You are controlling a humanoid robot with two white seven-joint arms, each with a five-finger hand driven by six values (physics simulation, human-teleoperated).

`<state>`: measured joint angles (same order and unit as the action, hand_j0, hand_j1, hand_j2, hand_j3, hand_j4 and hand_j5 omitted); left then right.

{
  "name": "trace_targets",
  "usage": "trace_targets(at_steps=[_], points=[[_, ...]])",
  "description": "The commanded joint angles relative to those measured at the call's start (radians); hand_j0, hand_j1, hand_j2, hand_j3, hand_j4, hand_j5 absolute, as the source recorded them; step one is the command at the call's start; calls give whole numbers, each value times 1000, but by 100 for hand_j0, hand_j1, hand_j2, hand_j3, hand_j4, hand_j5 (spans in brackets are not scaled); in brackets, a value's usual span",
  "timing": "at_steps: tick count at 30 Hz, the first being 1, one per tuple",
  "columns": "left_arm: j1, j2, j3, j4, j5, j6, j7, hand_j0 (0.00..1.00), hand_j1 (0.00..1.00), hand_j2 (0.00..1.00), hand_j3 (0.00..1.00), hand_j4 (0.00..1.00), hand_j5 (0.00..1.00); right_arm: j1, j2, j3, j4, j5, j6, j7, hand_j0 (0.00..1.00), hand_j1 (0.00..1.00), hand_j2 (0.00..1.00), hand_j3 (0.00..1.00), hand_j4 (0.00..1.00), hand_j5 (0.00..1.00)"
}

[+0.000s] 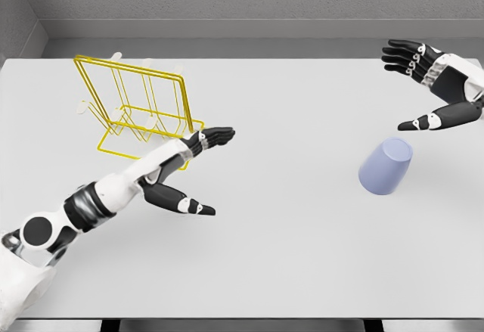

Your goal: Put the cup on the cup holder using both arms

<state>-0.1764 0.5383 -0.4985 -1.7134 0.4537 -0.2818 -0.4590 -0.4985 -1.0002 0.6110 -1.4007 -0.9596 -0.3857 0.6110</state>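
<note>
From the head view I see a white table [265,271] with a grey wall behind it. The cup [386,167], pale lavender-blue, sits on the table right of centre, standing upside down with its closed base on top and its wider mouth end down; nothing touches it. The cup holder [136,105], a yellow wire rack with white pegs, stands on the table at upper left, well apart from the cup.

My left hand [189,169] comes in from the lower left, just in front of the rack's lower right corner. Its fingers [215,135] are stretched out and held close together, pointing right, with the thumb [193,206] splayed away below; it holds nothing. I can't tell if the hand touches the rack base, since they overlap in this view.

My right hand [435,90] enters from the right edge, up and to the right of the cup, near it but clear of it. Its fingers [404,54] are spread and slightly curled toward the left, thumb [423,124] extended low toward the cup, wide gap between them, gripping nothing.
</note>
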Motion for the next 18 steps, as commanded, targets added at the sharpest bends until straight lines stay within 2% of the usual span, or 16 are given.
trace_targets(at_steps=[1, 7, 13, 18], points=[[0, -61, -8, 52, 5, 110, 0, 100, 100, 100, 100, 100, 100, -2, 0, -7, 5, -8, 1, 0, 100, 100, 100, 100, 100, 100], [-46, -98, -29, 173, 5, 110, 0, 100, 100, 100, 100, 100, 100, -2, 8, -5, 46, -8, 1, 0, 100, 100, 100, 100, 100, 100], [-43, -121, -29, 166, 6, 99, -1, 100, 100, 100, 100, 100, 100, 15, 23, -8, 77, -1, -4, 0, 100, 100, 100, 100, 100, 100], [-31, -143, -28, 163, 6, 101, -6, 100, 100, 100, 100, 100, 100, 72, 26, -19, 103, -10, -97, 0, 100, 100, 100, 100, 100, 100]])
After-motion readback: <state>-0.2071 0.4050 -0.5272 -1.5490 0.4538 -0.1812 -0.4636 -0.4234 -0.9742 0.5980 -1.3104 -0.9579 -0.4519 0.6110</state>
